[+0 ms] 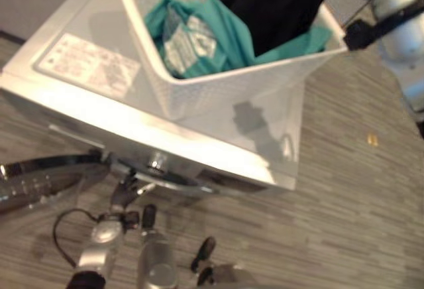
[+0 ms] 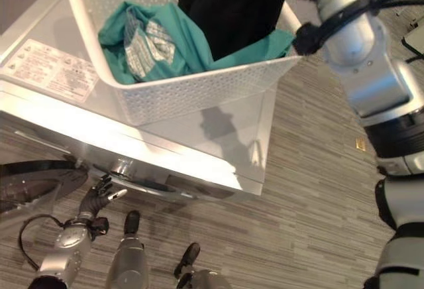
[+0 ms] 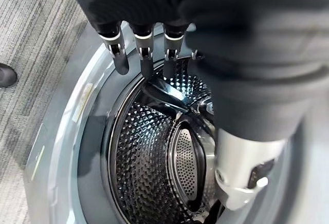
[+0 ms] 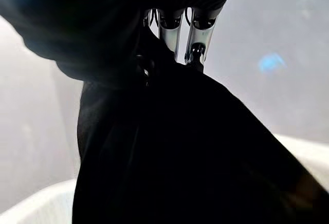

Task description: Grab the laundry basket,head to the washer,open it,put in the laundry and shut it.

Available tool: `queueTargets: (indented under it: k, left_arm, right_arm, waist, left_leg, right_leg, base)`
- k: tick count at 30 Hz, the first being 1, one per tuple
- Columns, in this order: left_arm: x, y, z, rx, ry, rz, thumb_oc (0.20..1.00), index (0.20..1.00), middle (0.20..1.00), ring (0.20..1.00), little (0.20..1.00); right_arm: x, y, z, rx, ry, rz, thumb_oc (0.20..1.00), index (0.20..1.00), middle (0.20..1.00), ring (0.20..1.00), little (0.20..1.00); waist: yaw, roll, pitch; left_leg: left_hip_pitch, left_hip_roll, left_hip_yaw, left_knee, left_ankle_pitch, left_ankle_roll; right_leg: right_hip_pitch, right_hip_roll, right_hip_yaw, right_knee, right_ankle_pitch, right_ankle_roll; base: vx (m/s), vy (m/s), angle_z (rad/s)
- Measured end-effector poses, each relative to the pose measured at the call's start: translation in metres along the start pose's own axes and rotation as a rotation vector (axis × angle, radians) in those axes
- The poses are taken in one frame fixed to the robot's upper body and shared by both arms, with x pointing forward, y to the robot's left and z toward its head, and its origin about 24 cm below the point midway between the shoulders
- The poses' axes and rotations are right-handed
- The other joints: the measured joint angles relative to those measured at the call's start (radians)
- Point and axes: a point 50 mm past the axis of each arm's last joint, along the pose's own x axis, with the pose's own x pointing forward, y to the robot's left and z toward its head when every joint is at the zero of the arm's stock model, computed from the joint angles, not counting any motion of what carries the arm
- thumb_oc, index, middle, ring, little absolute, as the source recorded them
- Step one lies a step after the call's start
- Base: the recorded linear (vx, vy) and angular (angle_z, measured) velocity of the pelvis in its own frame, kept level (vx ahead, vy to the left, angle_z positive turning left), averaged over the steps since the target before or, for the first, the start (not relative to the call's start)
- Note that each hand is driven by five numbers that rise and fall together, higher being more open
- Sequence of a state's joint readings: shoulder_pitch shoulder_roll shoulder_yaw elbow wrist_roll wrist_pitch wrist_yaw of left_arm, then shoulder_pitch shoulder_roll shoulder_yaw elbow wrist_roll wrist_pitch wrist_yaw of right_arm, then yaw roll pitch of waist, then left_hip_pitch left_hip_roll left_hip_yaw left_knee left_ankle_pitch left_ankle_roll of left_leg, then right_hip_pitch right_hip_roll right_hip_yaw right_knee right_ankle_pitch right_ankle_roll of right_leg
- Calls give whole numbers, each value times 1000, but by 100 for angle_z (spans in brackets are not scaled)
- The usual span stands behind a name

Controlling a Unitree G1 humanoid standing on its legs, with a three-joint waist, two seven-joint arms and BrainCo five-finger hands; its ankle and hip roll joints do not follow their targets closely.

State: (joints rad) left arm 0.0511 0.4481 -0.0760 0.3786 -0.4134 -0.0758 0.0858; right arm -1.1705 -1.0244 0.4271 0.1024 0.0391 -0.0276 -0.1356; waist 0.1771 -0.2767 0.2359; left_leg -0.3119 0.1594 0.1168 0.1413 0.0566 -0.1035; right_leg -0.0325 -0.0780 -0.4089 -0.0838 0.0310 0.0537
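Observation:
A white perforated laundry basket [image 2: 199,90] stands on top of the silver washer [image 2: 218,143]. Inside it lie a teal garment [image 2: 192,44] and a black garment [image 2: 232,10], which rises out of the basket's far side. My right arm comes in from the upper right, and my right hand [image 4: 198,34] is shut on the black garment [image 4: 180,147], which hangs from its fingers. The washer's round glass door [image 2: 26,183] is swung open to the left. My left hand [image 2: 99,196] is low in front of the opening, fingers [image 3: 141,49] straight, holding nothing, just before the studded steel drum [image 3: 149,157].
A white label [image 2: 50,70] is stuck on the washer's top at the left. Striped wood-look floor [image 2: 318,189] stretches to the right of the washer, with a small yellow speck [image 2: 361,144] on it.

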Motion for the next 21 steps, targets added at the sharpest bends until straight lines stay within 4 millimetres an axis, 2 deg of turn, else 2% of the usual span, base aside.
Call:
queueTargets:
  k: [10,15,21]
  left_arm:
    - [0,-3,-3,-8,8,1,1000,1000,1000,1000,1000]
    - [0,-5,-2,15,5,-7,1000,1000,1000,1000,1000]
    - [0,-7,-5,25,15,-11,1000,1000,1000,1000,1000]
  right_arm:
    - [0,-7,-2,-53,3,-79,200,200,200,200,200]
    - [11,-36,-9,-206,46,-248,200,200,200,200,200]
    - [32,-82,7,-460,24,-488,200,200,200,200,200]
  waist:
    - [9,8,-4]
    - [28,34,-15]
    - [46,44,-22]
  left_leg:
    - [0,-2,-5,1,1,0]
    - [-1,-8,-18,1,1,2]
    - [-1,-12,-34,1,3,2]
  right_leg:
    - [3,1,-2,0,0,0]
    - [10,0,-13,0,-1,1]
    - [22,0,-24,-1,-5,6]
  base:
    - [-1,1,0]
    - [7,3,8]
    - [25,-14,8]
